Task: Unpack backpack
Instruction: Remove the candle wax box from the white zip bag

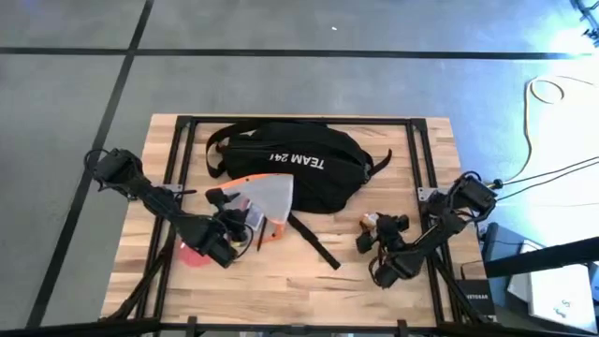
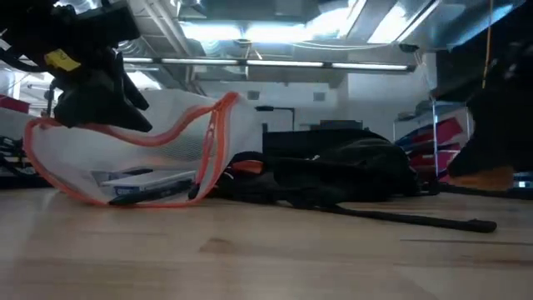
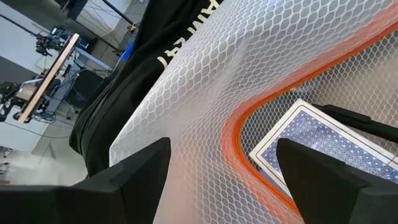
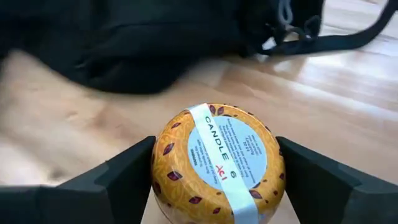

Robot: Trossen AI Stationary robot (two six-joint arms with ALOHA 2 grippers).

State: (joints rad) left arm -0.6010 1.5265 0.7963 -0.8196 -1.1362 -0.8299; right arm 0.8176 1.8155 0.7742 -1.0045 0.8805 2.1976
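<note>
Backpack: large black soft fabric backpack [image 1: 290, 164] lies at worktop [image 1: 309, 271] rear centre, long axis left-right | Left pincer [image 1: 245, 220] pinches translucent mesh pouch with orange trim [image 1: 265, 198] just in front, nearer | Right pincer [image 4: 214, 180] clasps round yellow candle tin [image 4: 217, 158], front-right.

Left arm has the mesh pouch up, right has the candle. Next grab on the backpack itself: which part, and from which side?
Judging by its pose, the backpack lies flat, a soft bulging mound, so its body offers no firm edge. The long strap trails onto bare wood toward the front edge; come straight down on it, fingers straddling its width, once the right gripper has set down the candle.
</note>
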